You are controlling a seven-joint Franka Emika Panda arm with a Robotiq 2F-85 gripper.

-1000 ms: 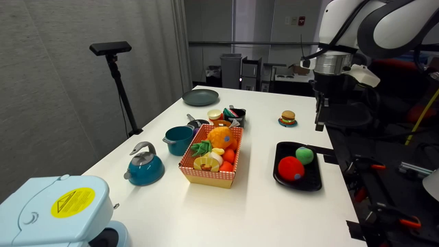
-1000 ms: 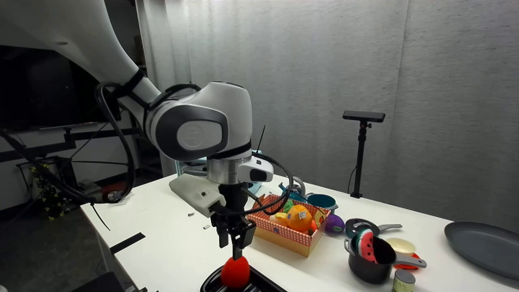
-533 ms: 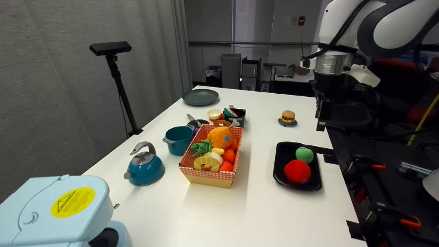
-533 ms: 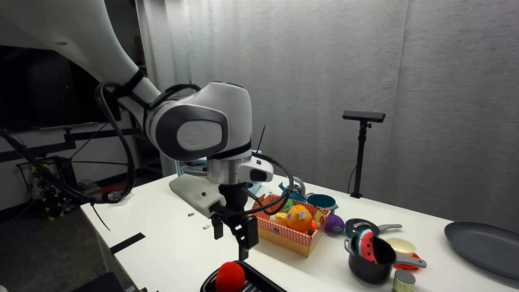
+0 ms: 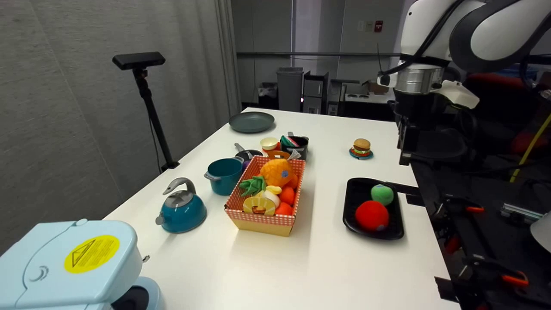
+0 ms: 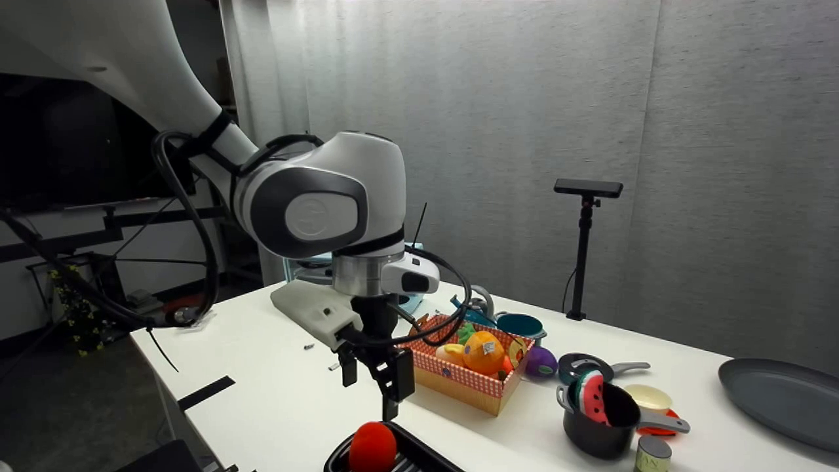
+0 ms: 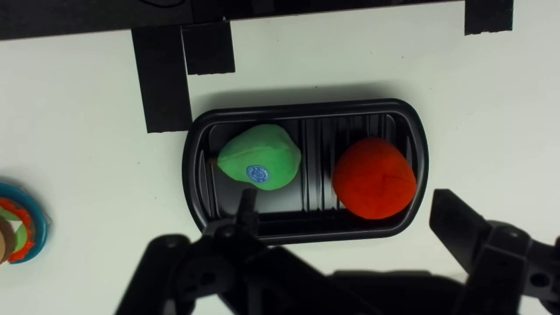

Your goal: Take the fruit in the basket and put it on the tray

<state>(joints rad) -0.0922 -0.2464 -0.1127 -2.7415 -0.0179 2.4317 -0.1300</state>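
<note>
On the black tray (image 7: 306,224) lie the red fruit (image 7: 374,177), near one short end, and a green fruit (image 7: 262,157) beside it. Both fruits also show on the tray in an exterior view, where the red fruit (image 5: 372,215) sits nearer the camera. My gripper (image 7: 345,196) hangs above the tray with its jaws spread wide and nothing between them. In an exterior view the gripper (image 6: 370,393) is clearly apart from the red fruit (image 6: 372,447) below. The basket (image 5: 262,218), with red checked lining, stands beside the tray and holds an orange pineapple and several other toy fruits.
A toy burger on a blue dish (image 5: 361,150) stands beyond the tray. Around the basket are a teal pot (image 5: 224,177), a teal kettle (image 5: 181,211) and a dark saucepan (image 6: 600,419). A grey plate (image 5: 251,122) lies at the far end. Black tape (image 7: 162,78) marks the table edge.
The jaws have spread apart. The red fruit has shifted slightly and still rests on the tray below. The arm has barely moved.
</note>
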